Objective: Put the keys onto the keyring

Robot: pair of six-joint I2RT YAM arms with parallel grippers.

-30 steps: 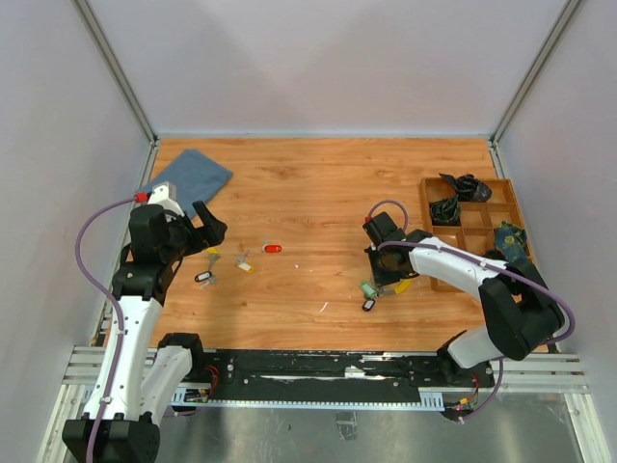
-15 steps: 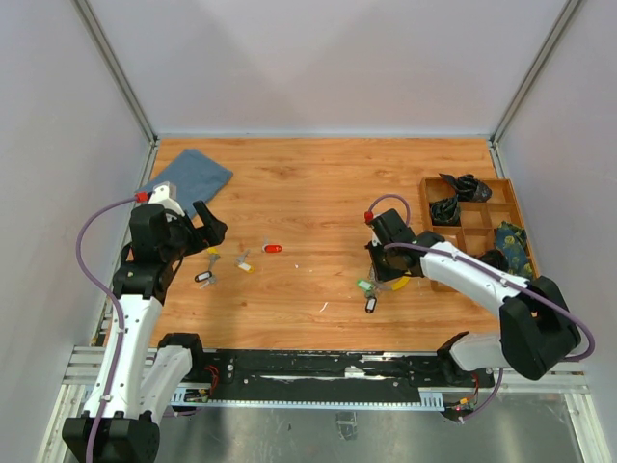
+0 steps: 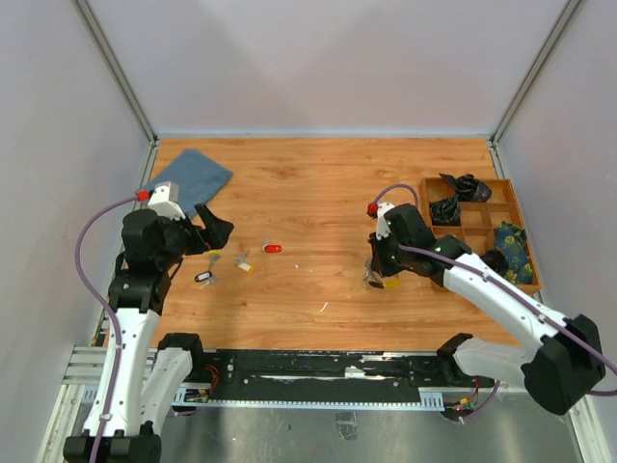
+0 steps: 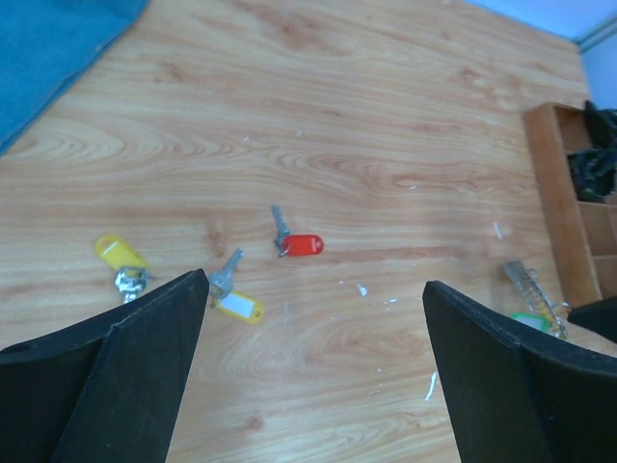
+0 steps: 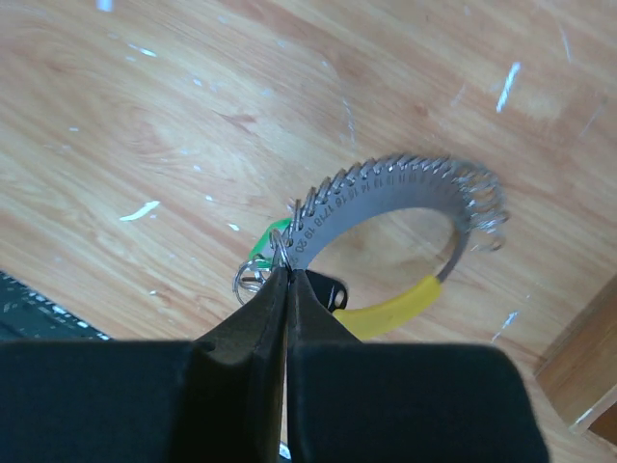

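The keyring [image 5: 386, 193] is a grey numbered band with small silver loops, a yellow section, a green tag [image 5: 265, 241] and a black tag. My right gripper [image 5: 287, 272] is shut on its edge by the green tag; in the top view the gripper [image 3: 378, 275] holds the keyring [image 3: 386, 281] at the table's right middle. Loose keys lie on the left: a red-tagged key [image 3: 273, 249] [image 4: 301, 244], a yellow-tagged key [image 3: 246, 266] [image 4: 236, 304], another yellow one [image 4: 120, 253] and a black-and-white tag [image 3: 203, 277]. My left gripper [image 3: 214, 231] [image 4: 313, 280] is open and empty above them.
A blue cloth [image 3: 188, 174] lies at the far left corner. A wooden compartment tray [image 3: 477, 231] with black cable bundles [image 3: 453, 198] stands at the right edge, close to the right arm. Grey walls enclose the table.
My right gripper has drawn the keyring up and away from the front edge, and its arm has stretched out. My left gripper has shifted slightly right.
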